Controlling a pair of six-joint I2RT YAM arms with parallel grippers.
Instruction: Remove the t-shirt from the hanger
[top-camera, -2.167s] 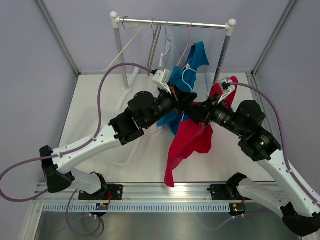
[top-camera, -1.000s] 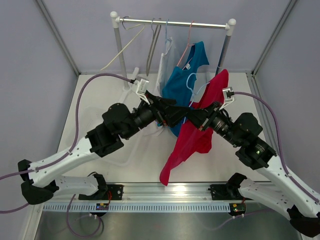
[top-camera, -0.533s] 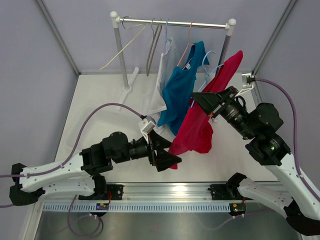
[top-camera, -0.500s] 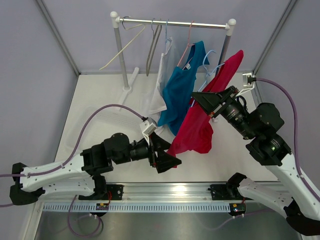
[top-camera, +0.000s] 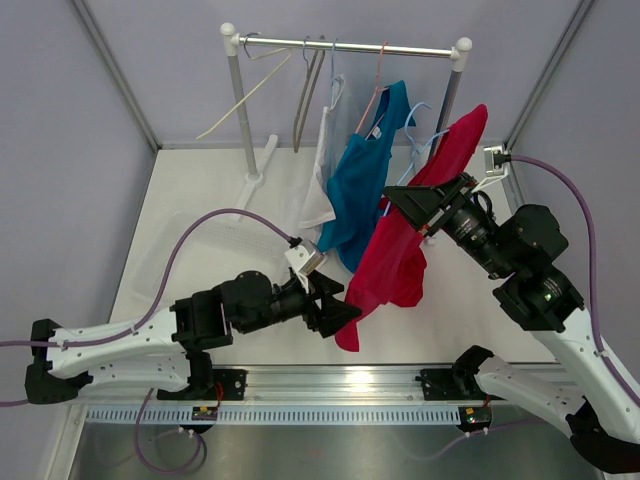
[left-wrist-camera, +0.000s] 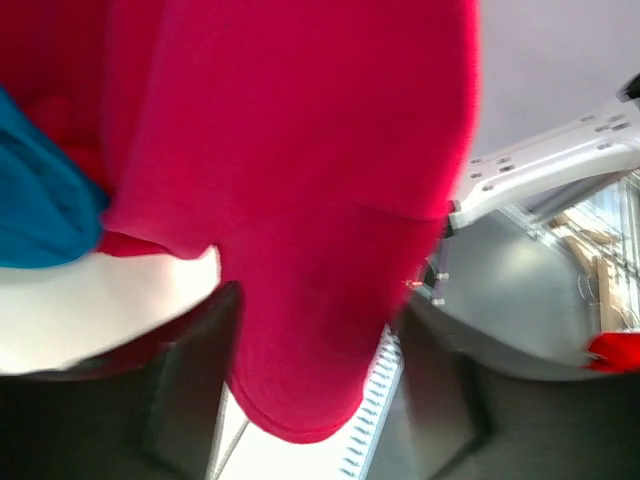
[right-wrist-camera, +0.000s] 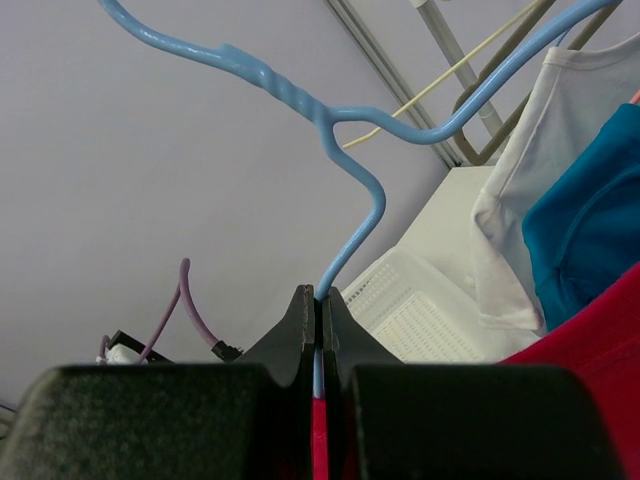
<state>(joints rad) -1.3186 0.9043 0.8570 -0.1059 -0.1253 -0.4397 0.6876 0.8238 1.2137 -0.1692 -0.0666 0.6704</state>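
Observation:
The red t-shirt (top-camera: 400, 250) hangs from a light blue hanger (top-camera: 418, 118), off the rail and held up to the right of the rack. My right gripper (top-camera: 390, 196) is shut on the hanger's wire (right-wrist-camera: 350, 180) just below its hook; red cloth (right-wrist-camera: 590, 320) shows below the jaws (right-wrist-camera: 319, 296). My left gripper (top-camera: 348, 312) is low near the table's front. The shirt's bottom hem (left-wrist-camera: 300, 330) hangs down between its two dark fingers (left-wrist-camera: 190, 385), which stand apart on either side of the cloth.
A clothes rack (top-camera: 350, 45) stands at the back with several bare hangers, a blue shirt (top-camera: 360, 190) and a white garment (top-camera: 322, 185). A white perforated tray (top-camera: 225, 235) lies on the table to the left. A metal rail (top-camera: 340, 380) runs along the near edge.
My left arm drew back from the rack toward the front and came down around the red shirt's hem, its jaws opening. My right gripper lifted the hanger up and right, then held still.

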